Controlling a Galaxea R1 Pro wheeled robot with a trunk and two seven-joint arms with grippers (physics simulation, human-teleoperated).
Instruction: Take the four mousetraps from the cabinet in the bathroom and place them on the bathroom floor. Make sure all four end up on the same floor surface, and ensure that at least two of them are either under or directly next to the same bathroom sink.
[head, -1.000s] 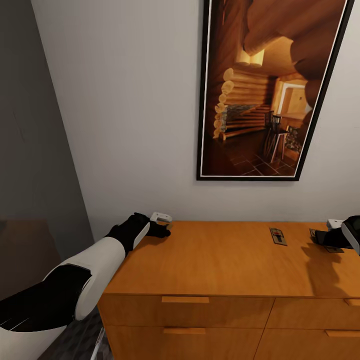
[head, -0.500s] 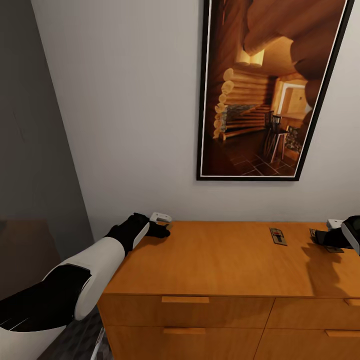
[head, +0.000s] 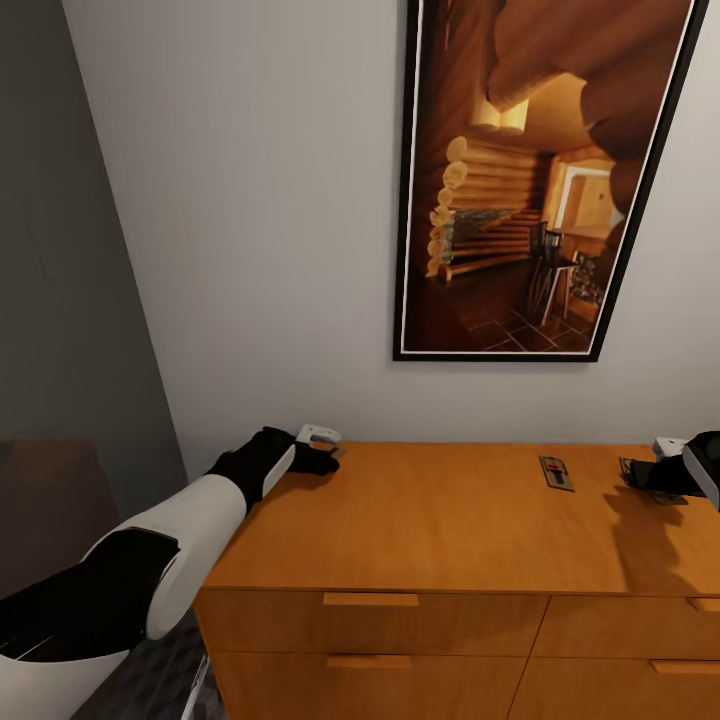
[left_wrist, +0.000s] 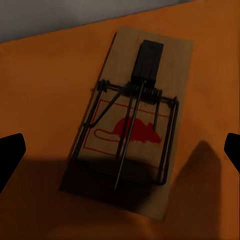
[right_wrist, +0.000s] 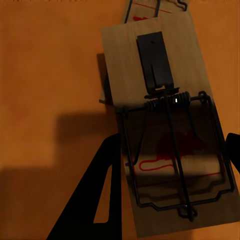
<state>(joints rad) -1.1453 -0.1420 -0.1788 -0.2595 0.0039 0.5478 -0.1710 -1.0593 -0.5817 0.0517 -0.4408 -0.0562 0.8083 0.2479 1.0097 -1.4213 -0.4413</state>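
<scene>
Both pincers hover open over mousetraps on the cabinet (head: 420, 520) top: left pincer (head: 325, 450) at the back left corner, right pincer (head: 650, 472) near the right edge. Pickup stage; each must lower and close.

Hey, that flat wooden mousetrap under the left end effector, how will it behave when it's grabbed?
The flat wooden mousetrap looks like a thin rigid board, so probably stiff and light. Lying flat on the smooth orange-brown wooden cabinet top, it may slide rather than tip. Its wire spring bar could snag a finger.
</scene>
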